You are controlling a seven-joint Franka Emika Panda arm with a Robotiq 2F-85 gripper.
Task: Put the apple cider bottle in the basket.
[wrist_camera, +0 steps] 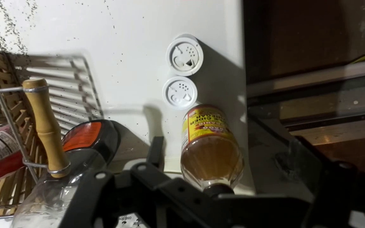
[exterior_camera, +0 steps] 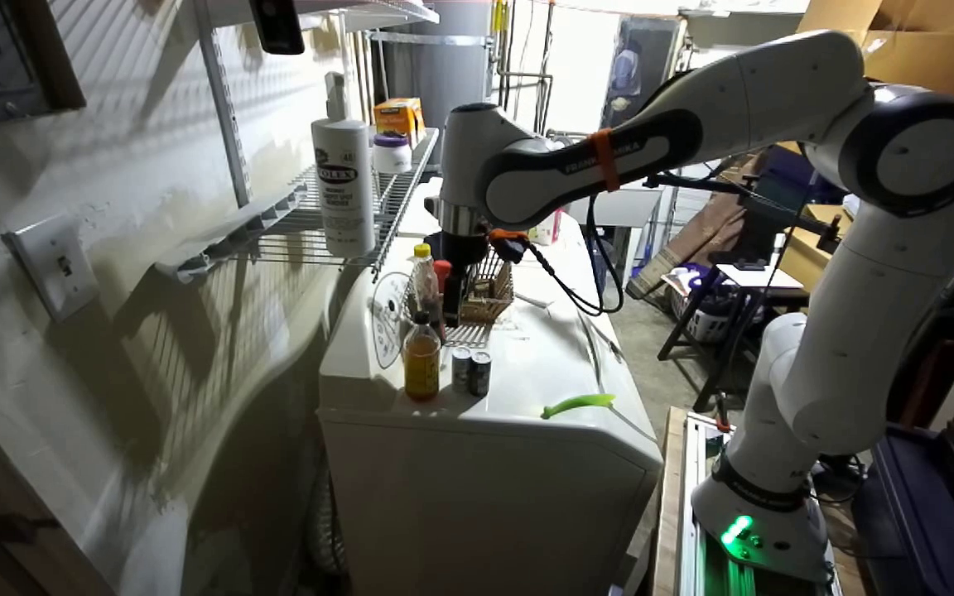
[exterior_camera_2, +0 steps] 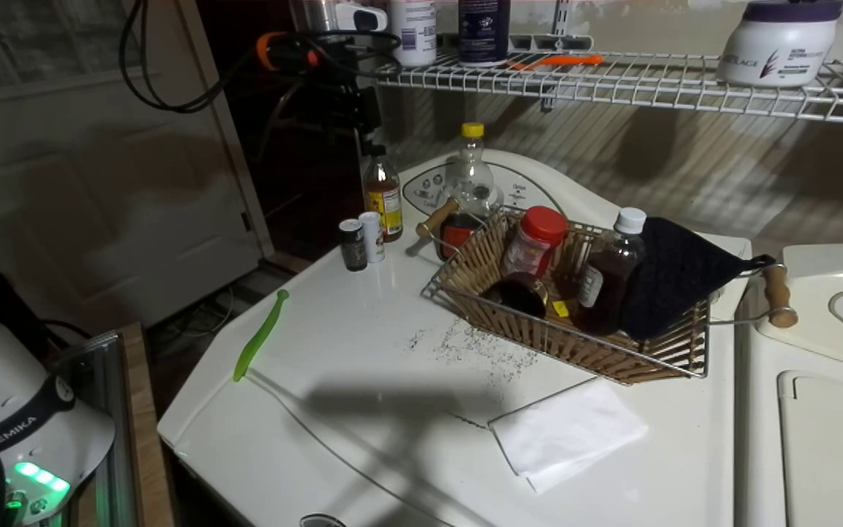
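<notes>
The white appliance (exterior_camera: 493, 488) supports most of the objects on its top. The robot arm (exterior_camera: 725, 108), mounted alongside, extends over this top. The wire shelf (exterior_camera_2: 634, 80) runs along the wall, above the level of the appliance.

The basket (exterior_camera_2: 553, 338) rests on the appliance top. It has slatted walls, a wire rim and wooden handles. The black cloth item (exterior_camera_2: 674, 282) leans inside it. The folded white sheet (exterior_camera_2: 571, 432) lies flat just beside the basket.

The gripper (wrist_camera: 228, 142) points downward. Its fingers (wrist_camera: 156, 152) are spread wide apart.

The tall white bottle (exterior_camera: 346, 186) stands upright on the wire shelf. The clear bottle (exterior_camera_2: 471, 179), fitted with a yellow cap, stands beside the basket, outside it. The dark bottle (exterior_camera_2: 608, 285), fitted with a white cap, is inside the basket.

The apple cider bottle (wrist_camera: 212, 158) stands upright on the appliance top, near the edge and outside the basket. In the wrist view it appears between the fingers; contact cannot be determined.

The red-lidded jar (exterior_camera_2: 535, 241) is in the basket. The green item (exterior_camera_2: 260, 338), slim and curved, lies near the appliance edge. Two shakers (exterior_camera_2: 353, 245) stand side by side next to the apple cider bottle.
</notes>
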